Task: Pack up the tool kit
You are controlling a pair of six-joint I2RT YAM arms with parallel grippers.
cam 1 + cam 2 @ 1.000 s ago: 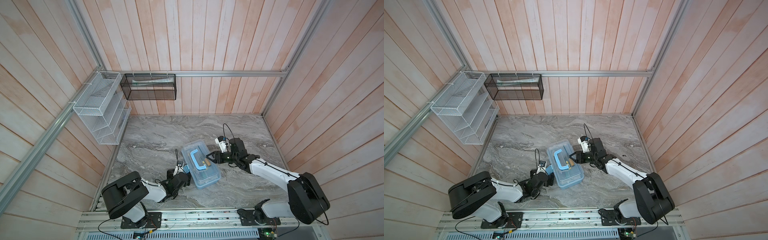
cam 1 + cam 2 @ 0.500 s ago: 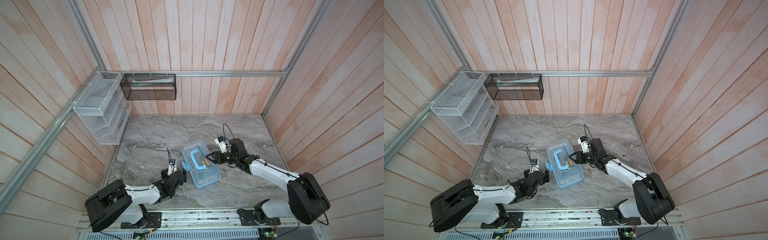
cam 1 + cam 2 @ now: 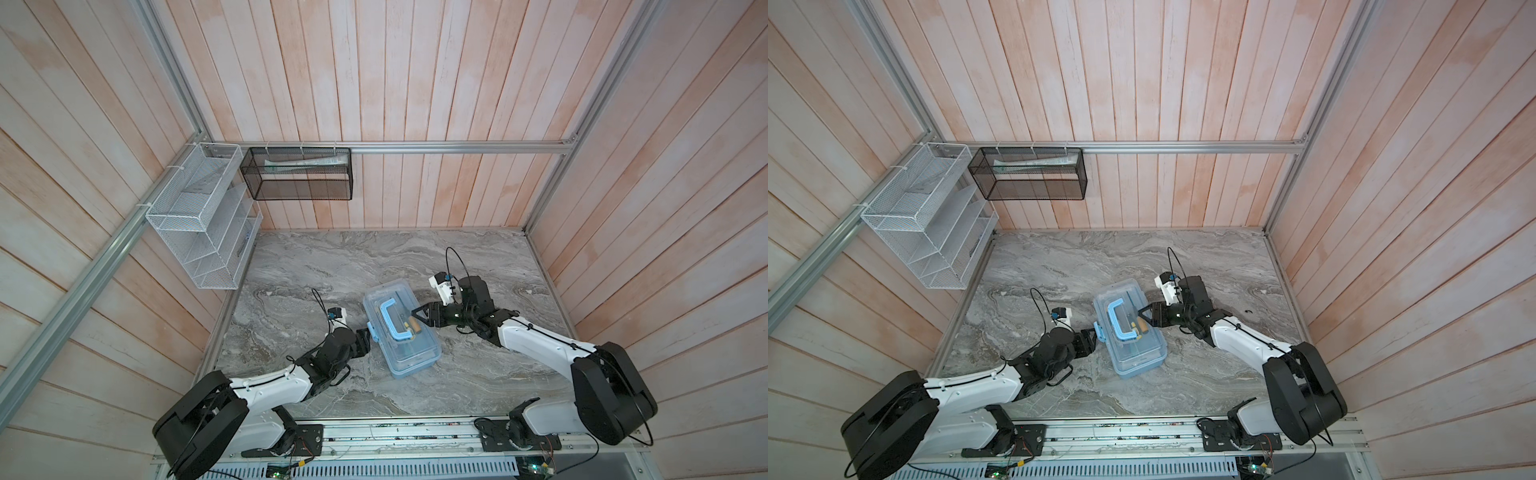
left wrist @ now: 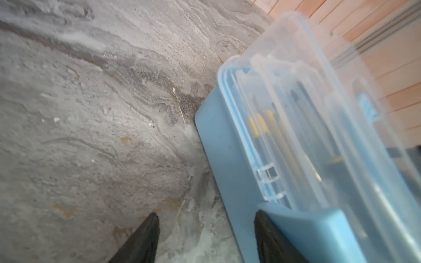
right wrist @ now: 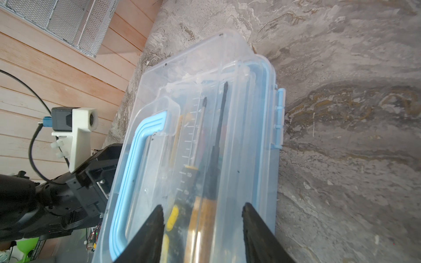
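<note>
Top views, both: show the tool kit [image 3: 409, 353] lying slantwise near the middle of the marble table [image 3: 332, 266], clear lid down, blue handle [image 3: 392, 322] flat on top, tools shut inside. Place the left gripper [image 3: 365, 337] right against the box's long side, by a blue latch [image 3: 371, 328], and the right gripper [image 3: 419, 318] over the opposite rim, tips on or just above the lid; cannot tell contact from up here. Left wrist view: catches the left gripper [image 4: 205, 218] with jaws parted, bare marble between them, nothing grasped; puts one finger [image 4: 266, 239] touching the latch [image 4: 319, 230], apparently flared outward and judged not yet snapped. Right wrist view: has the right gripper [image 5: 202, 209] spread apart over the lid [image 5: 193, 68], gripping nothing, with screwdrivers [image 5: 216, 141] visible beneath the clear plastic. Judged as the latching step, close to the end of the packing. Could go wrong by shoving the light box across the smooth marble instead of snapping the latch, for want of enough downward hold from the right gripper; could also slip off the latch's slanted flap, or press on a lid not fully seated and leave it ajar.
</note>
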